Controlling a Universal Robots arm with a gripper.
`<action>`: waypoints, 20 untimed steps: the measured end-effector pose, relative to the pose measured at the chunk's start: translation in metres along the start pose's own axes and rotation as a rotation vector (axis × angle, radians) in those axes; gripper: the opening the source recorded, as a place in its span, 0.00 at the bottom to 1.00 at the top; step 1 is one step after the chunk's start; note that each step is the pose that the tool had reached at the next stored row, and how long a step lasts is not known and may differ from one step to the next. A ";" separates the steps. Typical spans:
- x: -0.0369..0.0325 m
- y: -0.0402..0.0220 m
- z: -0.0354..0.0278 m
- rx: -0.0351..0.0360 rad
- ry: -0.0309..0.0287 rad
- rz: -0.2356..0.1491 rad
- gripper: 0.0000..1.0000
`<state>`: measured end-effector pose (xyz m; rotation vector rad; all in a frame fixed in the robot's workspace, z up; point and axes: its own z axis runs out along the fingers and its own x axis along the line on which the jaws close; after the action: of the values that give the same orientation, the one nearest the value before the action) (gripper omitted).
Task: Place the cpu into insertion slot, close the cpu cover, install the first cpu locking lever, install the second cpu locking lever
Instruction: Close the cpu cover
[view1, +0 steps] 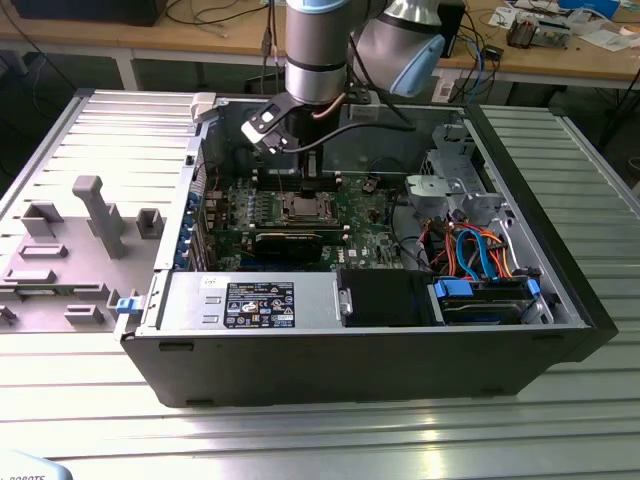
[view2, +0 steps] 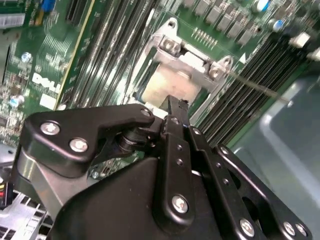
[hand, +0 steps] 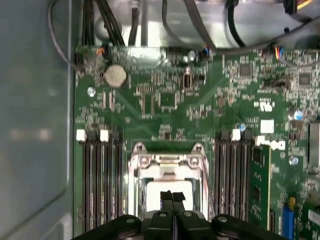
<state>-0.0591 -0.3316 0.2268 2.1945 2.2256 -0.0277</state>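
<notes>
The insertion slot (view1: 303, 208) sits in the green board inside the open computer case. The cpu (hand: 152, 195) (view2: 167, 87) lies in it as a pale silver-grey square. The silvery cpu cover (hand: 167, 161) (view2: 192, 57) frames the cpu and appears to lie flat over it. A thin metal lever rod (view2: 255, 86) runs along one side of the socket. My gripper (hand: 173, 196) (view2: 173, 106) (view1: 304, 186) hangs straight over the cpu, its two black fingers pressed together with nothing between them. I cannot tell whether the tips touch the chip.
Black memory slots (hand: 102, 180) (hand: 232, 175) flank the socket. A black graphics card (view1: 290, 240) lies just in front of it in the exterior view. Cables and a drive cage (view1: 470, 230) fill the case's right side, a power supply (view1: 250, 300) the front. A grey fixture (view1: 90, 215) stands outside at the left.
</notes>
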 end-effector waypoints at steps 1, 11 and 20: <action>0.0001 -0.0043 0.0009 0.0001 0.0002 0.000 0.11; 0.0007 -0.0222 0.0141 0.0036 0.0002 -0.001 0.11; 0.0008 -0.0239 0.0177 0.0058 0.0006 -0.002 0.11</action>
<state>-0.0831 -0.3316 0.2091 2.1959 2.2305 -0.0335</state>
